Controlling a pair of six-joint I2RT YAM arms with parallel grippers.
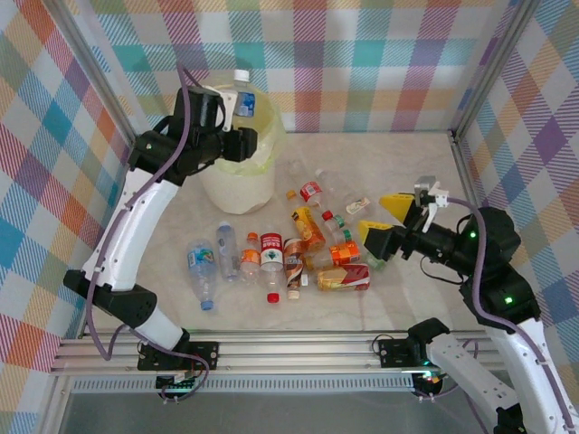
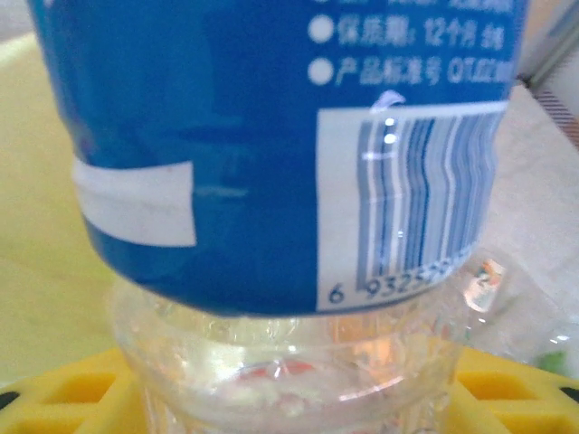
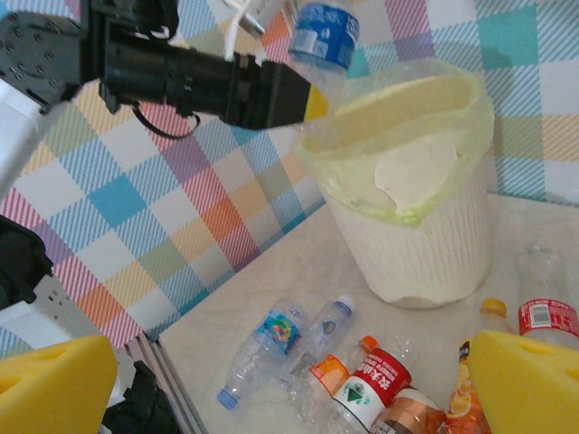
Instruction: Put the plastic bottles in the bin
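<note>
One blue-label bottle (image 1: pixel 242 98) sits clamped in the left gripper (image 1: pixel 242 125), upper left of the top view, above the bin (image 1: pixel 237 192). Centre it over the opening — then release. Right gripper (image 1: pixel 387 223) stands wide, empty, at right.

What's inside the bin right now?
Inside the bin, the yellowish bag liner and no bottle; its bottom is hidden behind the rim. The left gripper holds the blue-label bottle above it.
</note>
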